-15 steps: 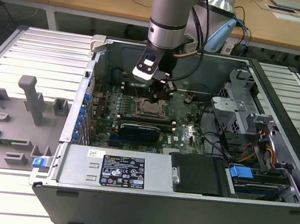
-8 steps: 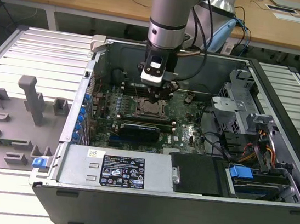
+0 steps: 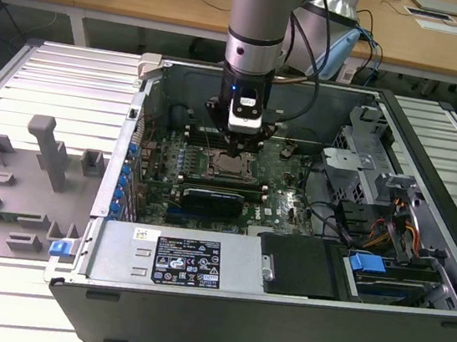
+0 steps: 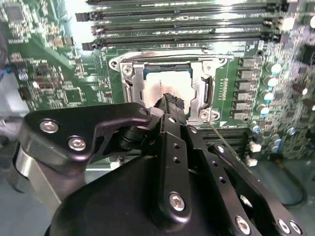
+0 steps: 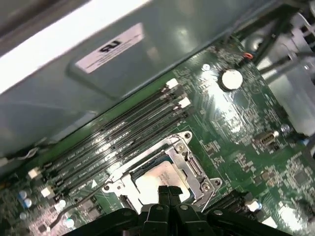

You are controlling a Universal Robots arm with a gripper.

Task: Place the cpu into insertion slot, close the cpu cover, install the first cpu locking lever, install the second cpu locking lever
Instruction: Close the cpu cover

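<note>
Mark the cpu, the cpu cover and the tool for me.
cpu (image 4: 165, 81): second wrist view, middle of its pale top.
cpu cover (image 4: 198, 101): second wrist view, silvery side bar of the frame.
tool (image 5: 168, 191): first wrist view, midway between its fingertips.

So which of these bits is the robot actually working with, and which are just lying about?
In the job: gripper, cpu, insertion slot, cpu cover, locking lever.
Just lying about: memory slots, coin battery, power supply, grey moulded tray beside the case.
</note>
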